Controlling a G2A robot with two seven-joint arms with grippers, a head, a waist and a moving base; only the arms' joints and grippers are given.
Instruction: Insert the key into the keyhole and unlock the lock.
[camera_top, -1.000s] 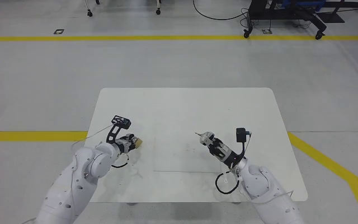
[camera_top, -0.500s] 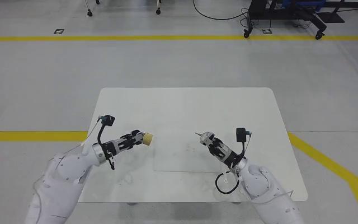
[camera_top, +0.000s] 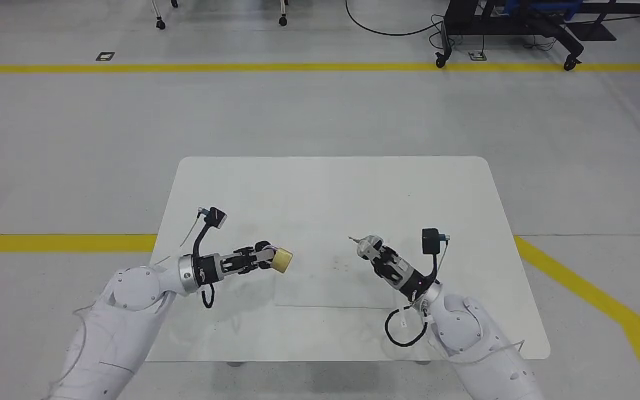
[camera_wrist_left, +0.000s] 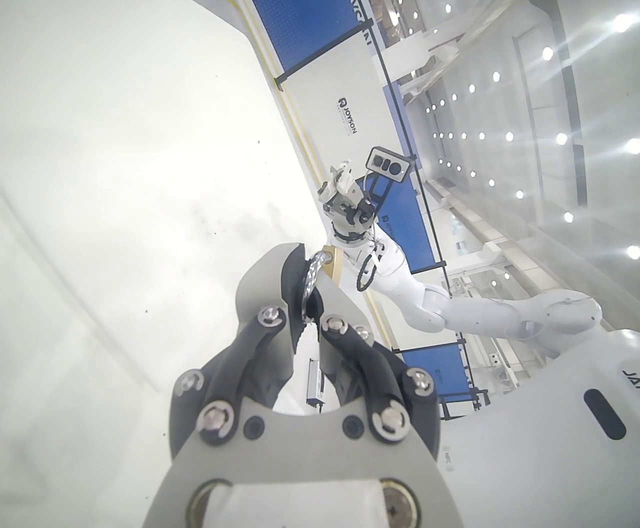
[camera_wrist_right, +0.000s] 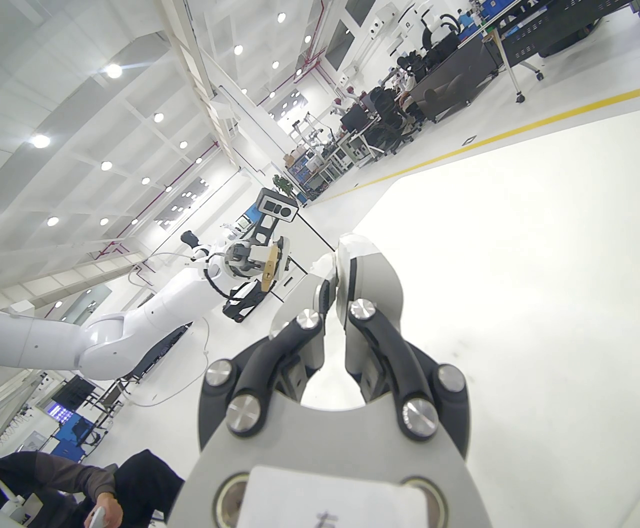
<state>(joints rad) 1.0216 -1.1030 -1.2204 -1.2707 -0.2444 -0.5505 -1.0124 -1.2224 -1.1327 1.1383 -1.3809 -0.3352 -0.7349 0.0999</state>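
**A:** What has your left arm done in this last second?

**B:** It has carried the lock out from close by the robot toward the middle of the table. Your left gripper is clamped on the shackle, and the brass body juts out past the fingertips.

**A:** And the right one?

**B:** Your right gripper hasn't budged. Its fingers are pressed together, and a thin metal tip pokes out toward the lock. I take that tip to be the key.

**A:** So where does that leave you?

**B:** Closer, but not there. You've narrowed the gap, yet lock and key remain apart and nothing is inserted. Next you'll need the keyhole facing the key tip, and I can't tell which way it faces now.
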